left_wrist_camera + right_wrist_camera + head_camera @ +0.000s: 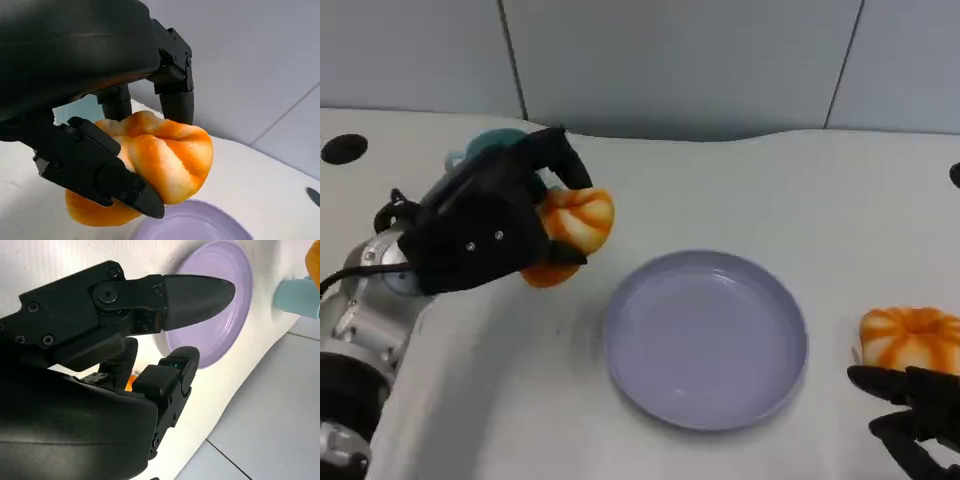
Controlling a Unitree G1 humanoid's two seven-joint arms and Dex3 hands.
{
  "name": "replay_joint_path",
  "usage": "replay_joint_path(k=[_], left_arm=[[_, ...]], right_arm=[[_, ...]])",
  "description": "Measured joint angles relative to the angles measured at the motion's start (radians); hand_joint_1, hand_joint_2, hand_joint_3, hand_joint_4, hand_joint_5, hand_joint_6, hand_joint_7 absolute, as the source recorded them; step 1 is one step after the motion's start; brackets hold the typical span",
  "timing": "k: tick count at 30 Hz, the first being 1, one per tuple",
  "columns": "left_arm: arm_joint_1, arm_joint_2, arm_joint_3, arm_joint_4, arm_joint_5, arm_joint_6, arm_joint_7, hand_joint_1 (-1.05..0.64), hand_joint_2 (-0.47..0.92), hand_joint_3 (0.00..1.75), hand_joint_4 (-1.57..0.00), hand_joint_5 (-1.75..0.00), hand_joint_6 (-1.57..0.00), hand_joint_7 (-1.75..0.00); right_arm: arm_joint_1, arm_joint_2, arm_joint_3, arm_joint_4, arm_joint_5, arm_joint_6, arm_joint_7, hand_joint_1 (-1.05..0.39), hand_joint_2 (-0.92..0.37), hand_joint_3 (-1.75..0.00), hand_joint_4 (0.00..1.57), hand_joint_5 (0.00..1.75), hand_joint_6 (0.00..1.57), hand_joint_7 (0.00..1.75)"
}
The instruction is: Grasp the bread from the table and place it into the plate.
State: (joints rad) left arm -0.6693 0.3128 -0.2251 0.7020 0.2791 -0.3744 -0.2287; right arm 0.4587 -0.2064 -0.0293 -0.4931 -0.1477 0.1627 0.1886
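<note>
My left hand (485, 225) grips an orange-and-white bread roll (572, 232) and holds it above the table, just left of the lavender plate (706, 338). In the left wrist view the fingers (176, 95) clamp the bread roll (160, 160) from both sides, with the plate's rim (200, 227) below it. A second bread roll (910, 337) lies on the table right of the plate. My right hand (916, 410) hovers just in front of that roll, fingers apart, holding nothing. In the right wrist view its fingers (190, 290) spread over the plate (225, 315).
A teal object (495, 143) stands behind my left hand, seen also as the teal object (297, 297) in the right wrist view. A black hole (344, 149) marks the table's far left. Grey wall panels rise behind the white table (800, 190).
</note>
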Motion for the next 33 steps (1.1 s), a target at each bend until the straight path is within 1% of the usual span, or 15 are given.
replay_joint_path(k=[7, 12, 18, 21, 24, 25, 27, 28, 29, 31, 32, 33], left_arm=[[-0.043, -0.074, -0.055, -0.006, 0.006, -0.013, -0.062, -0.12, 0.84, 0.06, -0.89, -1.75, -0.68, -1.75], [-0.077, -0.154, -0.129, 0.002, 0.035, -0.007, -0.117, -0.13, 0.83, 0.06, -0.88, -1.75, -0.67, -1.75], [-0.095, -0.224, -0.206, 0.063, 0.115, 0.01, -0.122, -0.07, 0.82, 0.06, -0.88, -1.75, -0.66, -1.75], [-0.105, -0.252, -0.237, 0.116, 0.151, 0.009, -0.117, -0.06, 0.83, 0.07, -0.85, -1.75, -0.64, -1.75], [-0.117, -0.264, -0.256, 0.181, 0.182, -0.018, -0.102, -0.06, 0.84, 0.09, -0.78, -1.75, -0.6, -1.75], [-0.123, -0.265, -0.264, 0.203, 0.189, -0.03, -0.101, -0.07, 0.84, 0.09, -0.73, -1.75, -0.56, -1.75], [-0.141, -0.265, -0.274, 0.239, 0.196, -0.054, -0.102, -0.2, 0.82, 0.07, -0.43, -1.71, -0.35, -1.68], [-0.152, -0.263, -0.282, 0.25, 0.205, -0.059, -0.106, -0.23, 0.82, 0.06, -0.34, -1.71, -0.3, -1.65], [-0.167, -0.258, -0.294, 0.258, 0.217, -0.063, -0.124, -0.32, 0.82, 0.03, -0.28, -1.53, -0.3, -1.38], [-0.192, -0.239, -0.315, 0.265, 0.237, -0.077, -0.157, -0.43, 0.83, 0.01, -0.24, -1.14, -0.41, -0.83], [-0.202, -0.228, -0.326, 0.265, 0.249, -0.093, -0.169, -0.51, 0.83, 0.0, -0.15, -0.81, -0.42, -0.44], [-0.213, -0.218, -0.341, 0.265, 0.269, -0.111, -0.179, -0.54, 0.84, 0.0, -0.14, -0.66, -0.44, -0.28]], right_arm=[[-0.007, 0.001, 0.009, 0.002, -0.007, 0.003, -0.001, -0.34, -0.92, -0.42, 0.48, 0.75, 0.71, 0.01], [-0.01, 0.001, 0.015, 0.002, -0.017, 0.003, -0.001, -0.35, -0.92, -0.42, 0.5, 0.73, 0.72, 0.01], [-0.009, 0.001, 0.024, 0.005, -0.03, -0.005, -0.004, -0.35, -0.92, -0.4, 0.53, 0.73, 0.73, 0.02], [-0.009, 0.001, 0.033, 0.006, -0.035, -0.009, -0.009, -0.37, -0.92, -0.4, 0.54, 0.72, 0.72, 0.01], [-0.007, 0.002, 0.04, 0.006, -0.035, -0.009, -0.009, -0.38, -0.92, -0.4, 0.54, 0.71, 0.72, 0.01], [-0.005, 0.002, 0.041, 0.006, -0.035, -0.009, -0.01, -0.38, -0.92, -0.4, 0.54, 0.71, 0.72, 0.01], [-0.002, 0.002, 0.045, 0.006, -0.035, -0.009, -0.01, -0.38, -0.92, -0.39, 0.55, 0.7, 0.72, 0.01], [-0.001, 0.002, 0.046, 0.005, -0.036, -0.009, -0.011, -0.38, -0.92, -0.39, 0.55, 0.7, 0.72, 0.01], [-0.001, 0.002, 0.047, 0.005, -0.037, -0.009, -0.011, -0.38, -0.92, -0.39, 0.55, 0.7, 0.72, 0.01], [-0.001, 0.002, 0.047, 0.004, -0.038, -0.009, -0.012, -0.37, -0.92, -0.4, 0.55, 0.7, 0.72, 0.01], [0.001, 0.002, 0.047, 0.004, -0.038, -0.009, -0.012, -0.37, -0.92, -0.4, 0.55, 0.69, 0.72, 0.01], [0.002, 0.002, 0.047, 0.004, -0.038, -0.009, -0.012, -0.37, -0.92, -0.4, 0.55, 0.69, 0.72, 0.01]])
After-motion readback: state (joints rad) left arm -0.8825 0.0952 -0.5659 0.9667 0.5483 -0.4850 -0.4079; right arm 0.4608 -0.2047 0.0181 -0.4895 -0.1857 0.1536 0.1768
